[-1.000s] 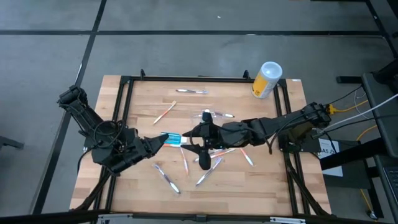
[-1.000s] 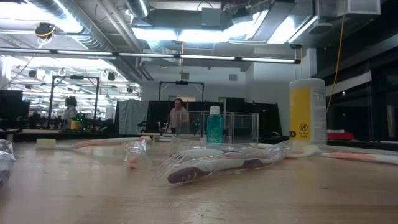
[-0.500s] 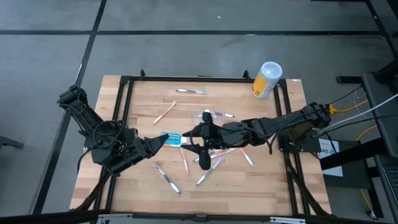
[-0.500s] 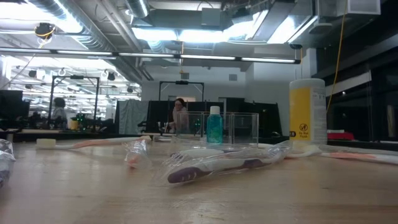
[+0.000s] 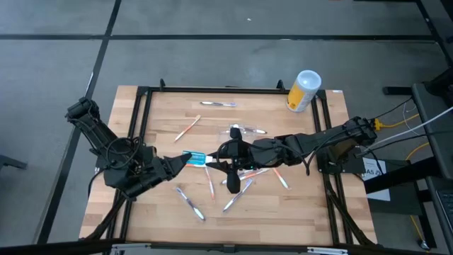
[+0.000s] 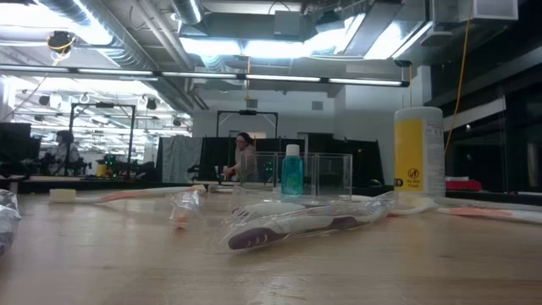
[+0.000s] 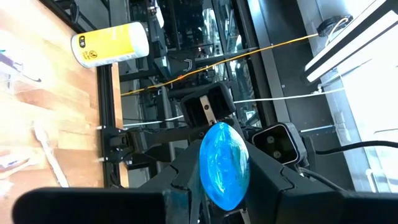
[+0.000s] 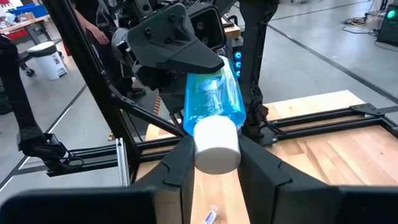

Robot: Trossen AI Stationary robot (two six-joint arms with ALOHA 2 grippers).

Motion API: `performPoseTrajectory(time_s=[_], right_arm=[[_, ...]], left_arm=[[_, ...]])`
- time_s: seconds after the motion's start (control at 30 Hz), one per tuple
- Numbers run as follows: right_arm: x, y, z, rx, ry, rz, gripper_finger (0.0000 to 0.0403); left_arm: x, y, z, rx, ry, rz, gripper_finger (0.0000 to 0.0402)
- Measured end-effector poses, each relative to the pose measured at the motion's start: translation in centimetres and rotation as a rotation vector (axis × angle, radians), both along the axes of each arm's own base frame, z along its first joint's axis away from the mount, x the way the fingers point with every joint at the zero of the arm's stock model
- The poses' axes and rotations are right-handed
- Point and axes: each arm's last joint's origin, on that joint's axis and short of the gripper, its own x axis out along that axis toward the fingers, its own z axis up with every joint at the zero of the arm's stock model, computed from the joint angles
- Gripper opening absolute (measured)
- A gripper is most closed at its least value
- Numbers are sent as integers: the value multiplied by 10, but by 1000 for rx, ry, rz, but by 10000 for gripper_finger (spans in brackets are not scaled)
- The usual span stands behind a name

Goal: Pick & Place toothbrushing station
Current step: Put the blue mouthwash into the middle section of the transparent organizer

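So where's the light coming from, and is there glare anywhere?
Low view: ceiling lights blaze overhead and backlight the clear toothbrushing station. High view: even light, only soft shadows on the table. Right wrist view: light shines through the blue bottle.

Clear plastic toothbrushing station, upright, mid-table, compartments see-through

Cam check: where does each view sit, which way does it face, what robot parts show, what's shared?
High: overhead, straight down; both arms, left gripper, right gripper meeting at the blue bottle.
Low: table height, level across; no arms; clear holder, yellow canister.
Left wrist: along its fingers, which clamp the bottle's base.
Right wrist: its fingers flank the white cap.
Shared: both wrist views show the bottle.
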Motion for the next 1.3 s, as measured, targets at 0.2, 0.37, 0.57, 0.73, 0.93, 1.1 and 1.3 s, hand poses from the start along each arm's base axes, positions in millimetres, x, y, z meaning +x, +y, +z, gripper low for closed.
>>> performPoseTrajectory(time_s=[0.2,0.37,0.57,0.73,0.93,1.1,1.3], right_arm=[[0,0,1,-10,-9,-5,104],[-2,-1,3,-13,-14,-8,103],[-9,-3,5,-27,23,-12,102],[-22,-8,-12,-65,257,-25,102],[-40,-8,-23,-72,447,-6,102],[-50,-15,-34,-115,609,-30,102],[-48,-43,-40,-112,715,-23,103]], left_arm=[[-2,-2,-1,23,27,11,97],[-9,-7,-3,63,89,60,135],[-19,-15,-6,137,166,74,175],[-22,-17,-9,266,259,73,181],[-26,-25,-28,403,327,-33,182],[-9,-25,-67,441,462,-280,182],[27,-21,-131,438,818,-499,182]])
